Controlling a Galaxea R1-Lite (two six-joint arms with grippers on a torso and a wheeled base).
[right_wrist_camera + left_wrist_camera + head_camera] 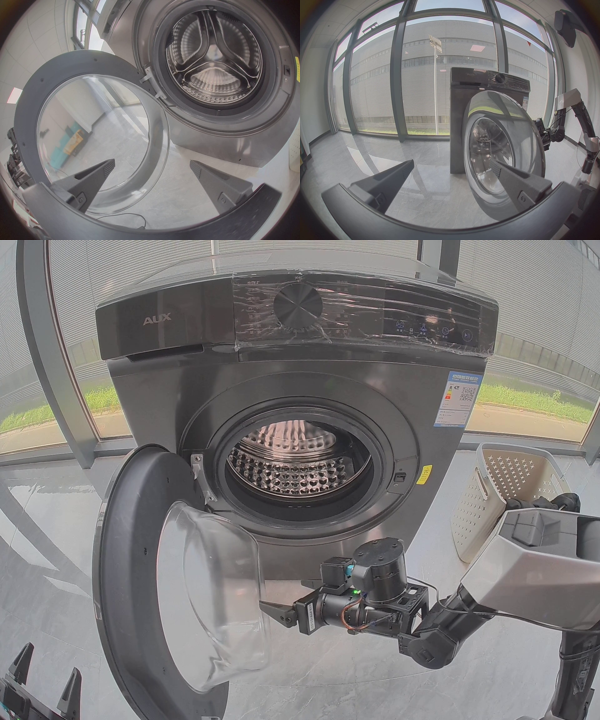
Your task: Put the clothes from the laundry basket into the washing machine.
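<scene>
Right gripper (151, 165), fingers spread wide and holding nothing, just beside the glass bowl of the open round door (134, 565) of the dark grey front-loading washing machine (300, 384). The steel drum (294, 459) lies ahead of and above it. The white perforated plastic laundry basket (475, 509) stands to its right, against the machine, dark clothes visible inside. Left gripper (454, 164), equally wide and empty, faces the door's outer side.

right arm (437, 627): held low in front of me, elbow bent, forearm crossing toward my left, wrist level.
right gripper (269, 607): my fingers spread wide apart, tips pointing left.
left gripper (47, 668): low at my left side, fingers pointing up, spread wide apart.
</scene>
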